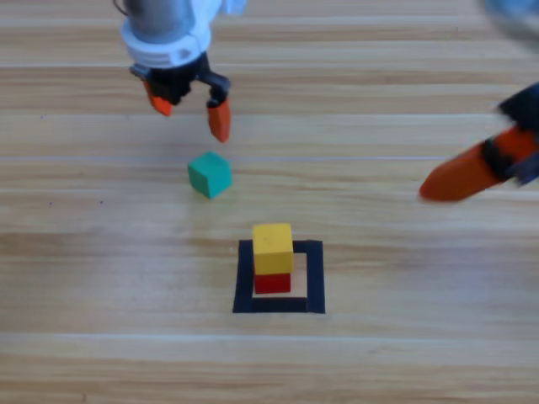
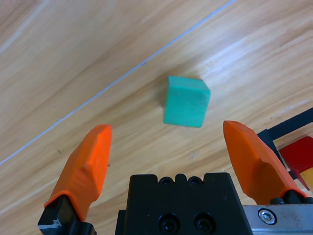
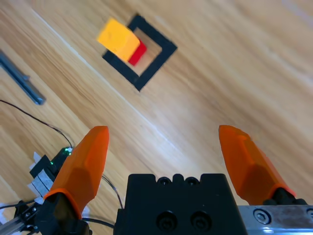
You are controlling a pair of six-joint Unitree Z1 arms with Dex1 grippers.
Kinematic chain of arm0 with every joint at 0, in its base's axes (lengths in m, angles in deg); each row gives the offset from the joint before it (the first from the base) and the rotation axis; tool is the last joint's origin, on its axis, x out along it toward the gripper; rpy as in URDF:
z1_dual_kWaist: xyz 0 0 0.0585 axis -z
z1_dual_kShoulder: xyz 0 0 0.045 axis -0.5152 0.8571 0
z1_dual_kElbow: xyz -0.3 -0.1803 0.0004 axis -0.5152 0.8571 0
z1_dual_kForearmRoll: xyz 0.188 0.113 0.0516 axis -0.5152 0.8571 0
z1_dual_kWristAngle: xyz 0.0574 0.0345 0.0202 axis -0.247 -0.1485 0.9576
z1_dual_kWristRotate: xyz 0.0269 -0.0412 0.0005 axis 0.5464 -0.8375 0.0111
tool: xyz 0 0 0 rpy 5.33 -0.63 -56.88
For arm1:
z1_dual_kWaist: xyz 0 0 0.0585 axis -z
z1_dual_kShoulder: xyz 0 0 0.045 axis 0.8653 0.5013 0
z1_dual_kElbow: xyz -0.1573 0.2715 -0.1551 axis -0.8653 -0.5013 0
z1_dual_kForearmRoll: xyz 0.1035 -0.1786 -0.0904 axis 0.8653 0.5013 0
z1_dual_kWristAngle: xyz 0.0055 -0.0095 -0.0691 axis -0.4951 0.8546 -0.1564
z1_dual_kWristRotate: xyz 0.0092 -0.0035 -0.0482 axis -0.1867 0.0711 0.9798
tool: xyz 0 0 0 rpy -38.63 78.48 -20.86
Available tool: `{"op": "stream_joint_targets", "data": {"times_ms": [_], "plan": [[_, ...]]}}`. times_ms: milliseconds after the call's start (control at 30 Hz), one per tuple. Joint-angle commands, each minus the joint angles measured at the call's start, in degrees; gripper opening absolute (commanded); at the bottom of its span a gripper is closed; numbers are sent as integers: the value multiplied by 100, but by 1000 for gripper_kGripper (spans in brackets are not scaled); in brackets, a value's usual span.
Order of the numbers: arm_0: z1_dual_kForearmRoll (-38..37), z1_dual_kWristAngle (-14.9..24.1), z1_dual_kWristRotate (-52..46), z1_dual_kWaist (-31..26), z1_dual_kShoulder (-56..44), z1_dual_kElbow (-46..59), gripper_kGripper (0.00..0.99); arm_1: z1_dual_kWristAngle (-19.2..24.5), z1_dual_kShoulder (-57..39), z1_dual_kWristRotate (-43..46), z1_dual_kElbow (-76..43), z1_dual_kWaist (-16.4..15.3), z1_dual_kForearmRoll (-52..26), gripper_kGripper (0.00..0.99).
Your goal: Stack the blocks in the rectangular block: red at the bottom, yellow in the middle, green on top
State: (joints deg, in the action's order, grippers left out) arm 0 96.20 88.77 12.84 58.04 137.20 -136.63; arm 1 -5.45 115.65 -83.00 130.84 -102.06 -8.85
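wooden table [image 1: 404, 353], planks running left to right. flat on it: a black tape square [image 1: 315, 278], the red cube [image 1: 273, 283] resting inside its opening, and the green cube [image 1: 209, 174] lying apart from the outline, up and to the left in the high view.

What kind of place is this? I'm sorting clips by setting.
Probably a robotics lab bench: a bare wooden table, a black tape square marked on it for stacking toy cubes, two robot arms over it, and loose cables at the table's edge.
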Motion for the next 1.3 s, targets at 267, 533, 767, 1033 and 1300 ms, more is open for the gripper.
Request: {"op": "stream_joint_targets", "data": {"times_ms": [267,533,767,1033,1300], "plan": [[35,369,33,444,820,-33,974,3,-858,492,-777,251,-528,986],[35,413,59,514,864,37,963,-76,-814,500,-839,251,-616,986],[18,483,15,584,1075,29,963,-76,-752,483,-857,251,-651,986],[9,483,6,575,1119,20,960,-76,-691,474,-857,251,-669,986],[-44,483,6,575,1251,11,936,-85,-691,465,-874,251,-677,986]]}}
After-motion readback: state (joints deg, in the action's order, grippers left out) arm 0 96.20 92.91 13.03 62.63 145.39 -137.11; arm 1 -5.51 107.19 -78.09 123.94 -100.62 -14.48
